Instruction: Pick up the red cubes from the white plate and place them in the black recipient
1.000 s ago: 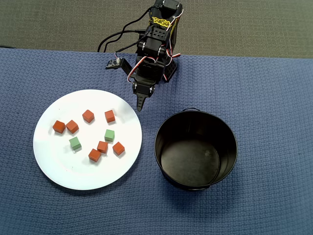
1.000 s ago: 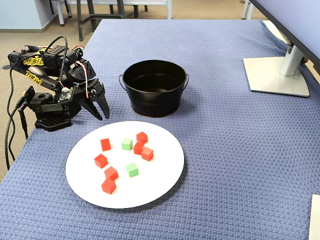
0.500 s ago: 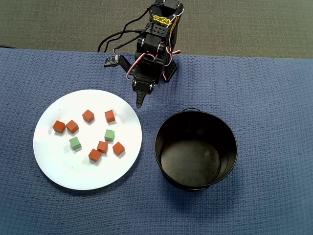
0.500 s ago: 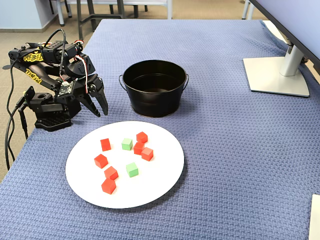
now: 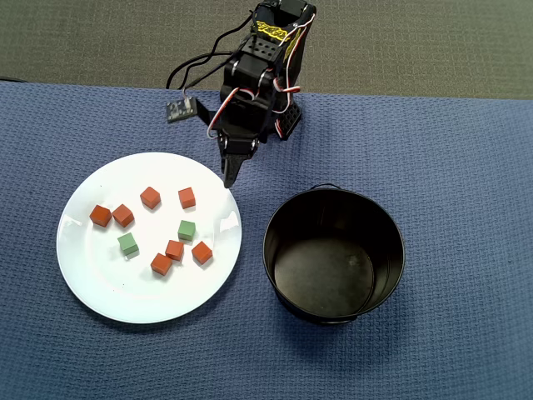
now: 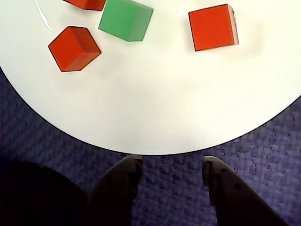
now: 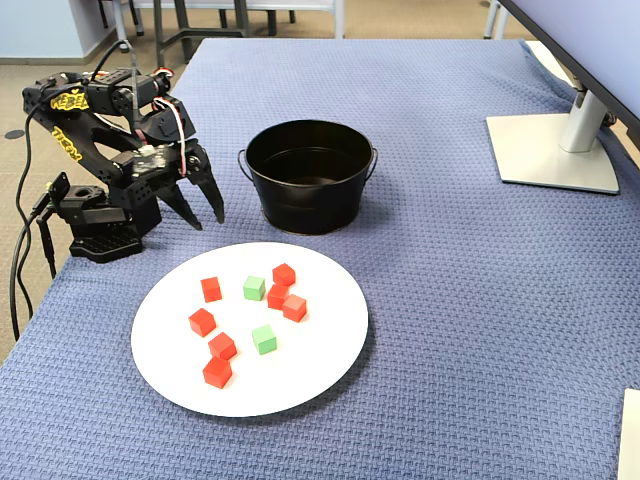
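Reaching toward the plate (image 5: pixel 92 283), the claw (image 5: pixel 228 177) hangs just short of the rim nearest the arm's base, its two fingers apart and empty; the wrist view shows the dark fingertips (image 6: pixel 123 176) over blue cloth with the plate's edge just ahead of them. This reads as the approach before any grasp: the pot (image 5: pixel 333 254), off to one side of the claw and well clear of it, looks empty, while all seven red cubes (image 5: pixel 187 197) sit on the plate together with two green cubes (image 5: pixel 186 229). In the overhead view the closest red cube lies just ahead of the claw, a little beyond the rim; two more red ones and a green one cluster farther on, and the rest lie farther still, toward the plate's far side. In the wrist view a red cube (image 6: pixel 214 27) stands alone ahead of the right fingertip, with a green one (image 6: pixel 126 19) and another red one (image 6: pixel 74 48) ahead to the left. The next move probably calls for carrying the claw forward over the rim, lining the fingers up either side of that lone red cube, and lowering before closing. That cube looks the easiest first pick, since no neighbour touches it; the green cube near the cluster will want avoiding later. The counter (image 7: pixel 450 300) around the claw carries nothing in the way.
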Controlling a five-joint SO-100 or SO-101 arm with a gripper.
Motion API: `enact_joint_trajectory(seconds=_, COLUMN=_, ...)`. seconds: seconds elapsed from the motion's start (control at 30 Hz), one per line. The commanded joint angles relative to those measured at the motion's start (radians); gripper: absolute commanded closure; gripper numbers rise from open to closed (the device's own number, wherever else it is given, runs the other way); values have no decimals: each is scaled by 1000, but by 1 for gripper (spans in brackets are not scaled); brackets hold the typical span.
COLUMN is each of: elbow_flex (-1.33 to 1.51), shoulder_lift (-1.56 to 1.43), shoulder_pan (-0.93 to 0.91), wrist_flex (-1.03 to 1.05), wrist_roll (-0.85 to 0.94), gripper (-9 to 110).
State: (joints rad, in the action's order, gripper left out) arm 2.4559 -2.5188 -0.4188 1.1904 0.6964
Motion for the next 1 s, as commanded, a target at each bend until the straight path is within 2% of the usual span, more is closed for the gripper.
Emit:
enact_joint_trajectory(seconds=0.0, elbow_flex=-127, shoulder_lift=103, shoulder_pan=-87, wrist_flex=-48, wrist_roll=216, gripper=86)
enact_joint_trajectory(seconds=0.1, elbow_flex=-158, shoulder_lift=167, shoulder_pan=-152, wrist_flex=-74, wrist_roll=373, gripper=83)
enact_joint_trajectory(seconds=0.33, elbow_flex=-169, shoulder_lift=270, shoulder_pan=-221, wrist_flex=-173, wrist_roll=541, gripper=79)
enact_joint_trajectory(seconds=0.4, elbow_flex=-158, shoulder_lift=302, shoulder_pan=-221, wrist_flex=-227, wrist_roll=534, gripper=80)
enact_joint_trajectory(seconds=0.57, elbow_flex=-192, shoulder_lift=402, shoulder_pan=-216, wrist_flex=-204, wrist_roll=525, gripper=84)
enact_joint_trajectory(seconds=0.73, elbow_flex=-149, shoulder_lift=466, shoulder_pan=-264, wrist_flex=-310, wrist_roll=476, gripper=87)
enact_joint_trajectory(seconds=0.97, elbow_flex=-190, shoulder_lift=540, shoulder_pan=-275, wrist_flex=-337, wrist_roll=422, gripper=87)
